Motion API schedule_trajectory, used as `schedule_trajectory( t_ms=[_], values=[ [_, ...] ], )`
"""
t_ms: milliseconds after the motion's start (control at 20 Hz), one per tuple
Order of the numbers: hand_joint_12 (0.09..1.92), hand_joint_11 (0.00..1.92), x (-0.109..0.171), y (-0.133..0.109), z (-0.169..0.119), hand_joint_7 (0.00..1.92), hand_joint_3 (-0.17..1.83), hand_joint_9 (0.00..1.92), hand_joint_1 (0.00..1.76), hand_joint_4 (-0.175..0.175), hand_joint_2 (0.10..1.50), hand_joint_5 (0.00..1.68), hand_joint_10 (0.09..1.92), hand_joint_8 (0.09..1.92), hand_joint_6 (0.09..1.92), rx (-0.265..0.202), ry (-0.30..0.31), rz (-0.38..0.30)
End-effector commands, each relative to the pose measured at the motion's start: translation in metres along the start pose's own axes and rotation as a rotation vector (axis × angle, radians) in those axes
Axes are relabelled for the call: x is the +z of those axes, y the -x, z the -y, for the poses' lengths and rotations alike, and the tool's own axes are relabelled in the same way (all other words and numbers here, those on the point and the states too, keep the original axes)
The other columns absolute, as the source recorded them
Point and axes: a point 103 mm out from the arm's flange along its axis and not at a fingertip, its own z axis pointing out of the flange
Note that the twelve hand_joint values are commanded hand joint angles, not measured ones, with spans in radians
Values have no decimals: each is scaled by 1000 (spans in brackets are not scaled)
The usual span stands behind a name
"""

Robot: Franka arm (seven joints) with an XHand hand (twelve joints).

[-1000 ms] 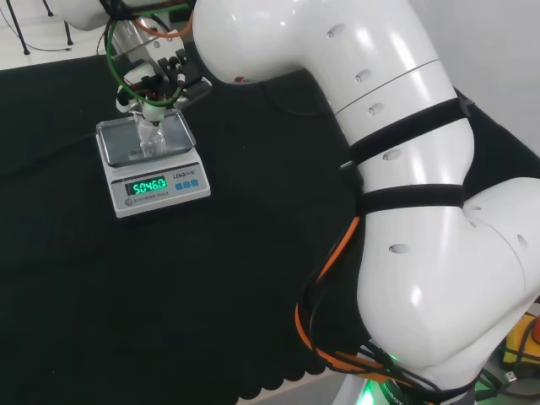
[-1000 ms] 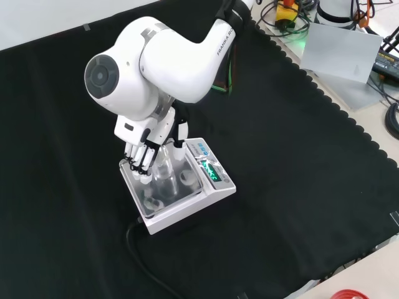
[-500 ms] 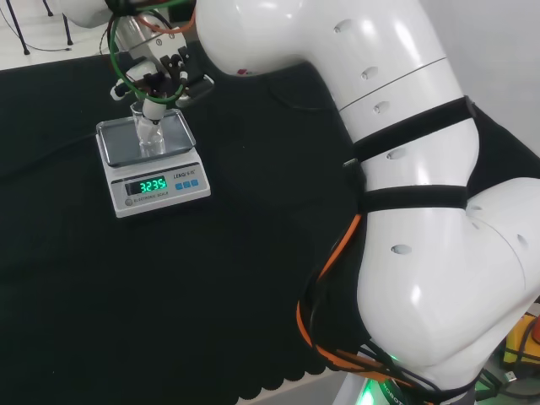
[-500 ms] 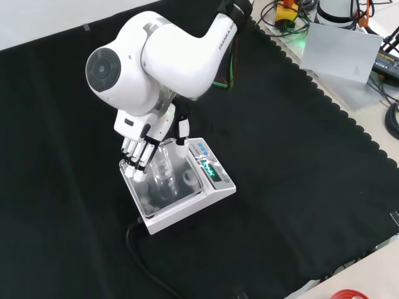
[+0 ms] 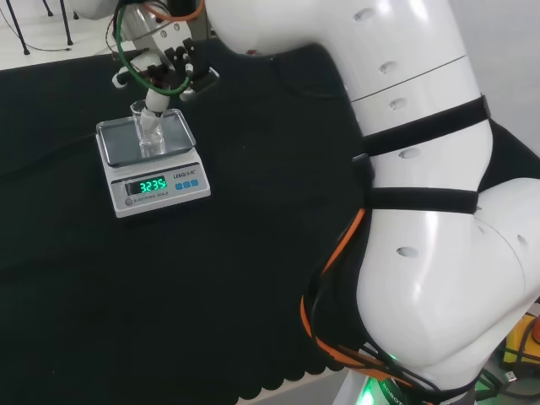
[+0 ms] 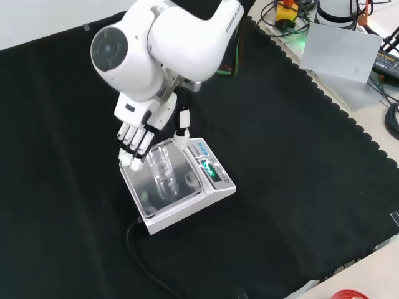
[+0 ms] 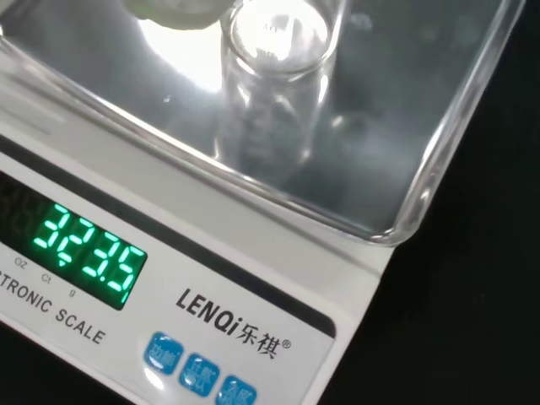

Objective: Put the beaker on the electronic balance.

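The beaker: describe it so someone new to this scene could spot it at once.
On the black cloth stands a white electronic balance with a green lit display. On its shiny metal pan stands the beaker, small, clear and upright. The hand hovers above it, fingers open, not touching.

The hand hangs from the bent white arm, fingers straight and pointing down, holding nothing.
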Motion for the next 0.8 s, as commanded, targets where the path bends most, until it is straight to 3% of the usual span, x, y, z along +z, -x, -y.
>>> schedule_trajectory(
  t_ms=[50, 200, 400, 700, 800],
  values=[
    [1403, 20, -23, 18, 28, 54, -175, 0, 828, -10, 888, 141, 662, 87, 87, 43, 100, 9],
    [1393, 136, -29, 30, 46, 137, -175, 126, 850, -28, 905, 234, 820, 243, 87, 69, 140, 9],
    [1365, 296, -39, 38, 72, 280, -175, 446, 913, -47, 955, 351, 806, 623, 87, 100, 153, 0],
    [1343, 389, -45, 63, 118, 413, -175, 595, 938, -56, 1000, 474, 780, 719, 100, 165, 165, -5],
    [1331, 413, -39, 75, 134, 455, -175, 639, 943, -56, 1023, 523, 746, 709, 205, 197, 164, -19]
  ],
)
